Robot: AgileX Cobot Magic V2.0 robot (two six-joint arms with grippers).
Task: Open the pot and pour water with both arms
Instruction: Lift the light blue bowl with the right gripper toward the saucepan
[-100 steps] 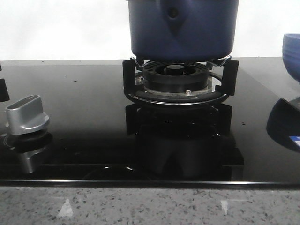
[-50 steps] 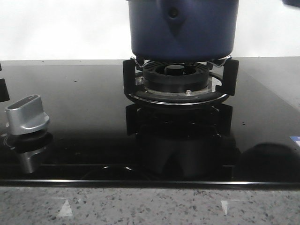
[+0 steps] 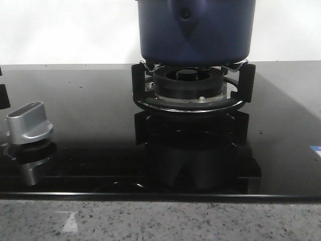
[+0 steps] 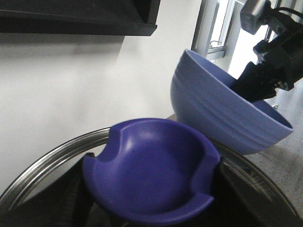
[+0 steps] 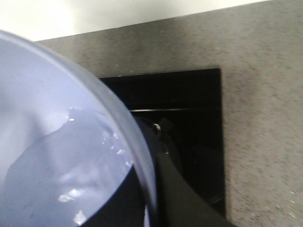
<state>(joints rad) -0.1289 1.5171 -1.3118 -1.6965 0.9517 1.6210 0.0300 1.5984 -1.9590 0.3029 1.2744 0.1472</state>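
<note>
The dark navy pot (image 3: 195,30) stands on the burner grate (image 3: 189,85); its top is cut off in the front view and neither gripper shows there. In the left wrist view my left gripper (image 4: 151,191) is shut on the lid's blue knob (image 4: 151,170), with the glass lid's steel rim (image 4: 47,158) around it, held in the air. Beside the lid a lighter-blue bowl (image 4: 213,109) hangs tilted, held by my right gripper (image 4: 262,78). In the right wrist view that gripper (image 5: 152,198) is shut on the bowl's rim (image 5: 132,142), and water (image 5: 61,179) lies inside.
A silver stove knob (image 3: 29,123) stands at the left on the black glass cooktop (image 3: 90,115). A speckled stone counter (image 3: 160,221) runs along the front edge and also shows to the right of the cooktop (image 5: 255,118). A white wall is behind, with a dark shelf (image 4: 75,19) high up.
The light-blue bowl at the right edge of the front view has risen out of the frame, and its reflection on the cooktop has gone. The pot has not moved.
</note>
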